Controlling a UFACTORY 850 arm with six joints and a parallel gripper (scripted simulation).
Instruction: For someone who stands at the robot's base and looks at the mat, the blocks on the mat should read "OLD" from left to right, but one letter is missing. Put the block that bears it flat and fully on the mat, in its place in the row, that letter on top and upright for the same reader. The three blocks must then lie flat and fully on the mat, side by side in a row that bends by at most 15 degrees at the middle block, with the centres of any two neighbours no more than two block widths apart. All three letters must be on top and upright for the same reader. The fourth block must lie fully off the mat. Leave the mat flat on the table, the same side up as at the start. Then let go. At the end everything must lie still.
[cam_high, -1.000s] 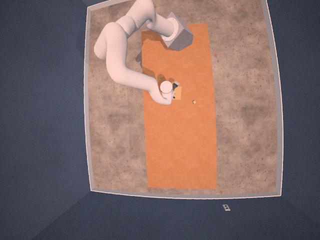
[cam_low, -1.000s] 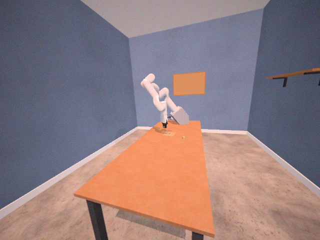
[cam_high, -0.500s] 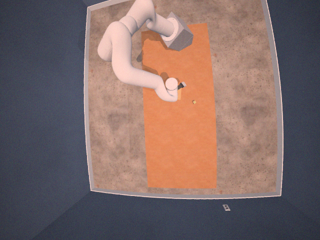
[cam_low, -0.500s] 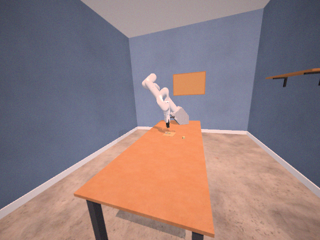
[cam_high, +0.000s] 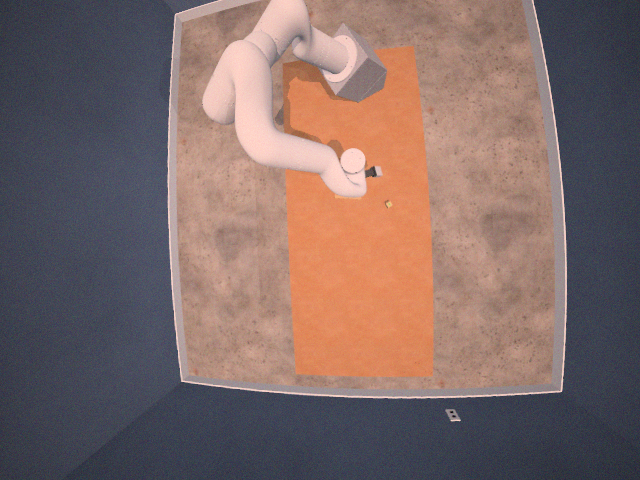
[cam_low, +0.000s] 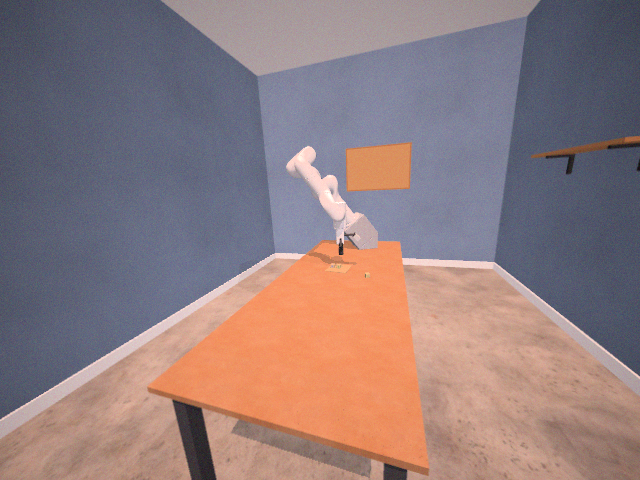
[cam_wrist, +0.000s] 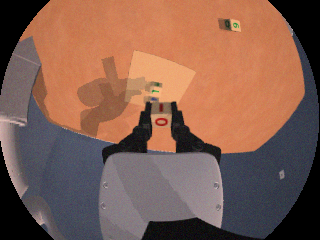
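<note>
The block with the red O (cam_wrist: 160, 120) sits pinched between the two dark fingers of the gripper (cam_wrist: 160, 127), the jaws closed on its sides and the O facing the wrist camera. It hangs in the air above the pale mat (cam_wrist: 175, 82), which lies flat on the orange bench (cam_low: 320, 330). In the wrist view one block on the mat (cam_wrist: 155, 88) shows just past the held block, with green marking on it; its letter is too small to read, and a second block on the mat, with blue marking, partly shows between it and the held block. In the top view the arm (cam_high: 258, 124) covers nearly all of the mat, leaving only a thin strip at its near edge. A fourth block (cam_high: 388, 204), yellowish with a green mark, lies on the bare bench well apart from the mat, on the side away from the arm's elbow. The arm reaches out from its grey base (cam_high: 369, 67) at the far end of the bench, and its shadow (cam_wrist: 100, 96) falls beside the mat.
</note>
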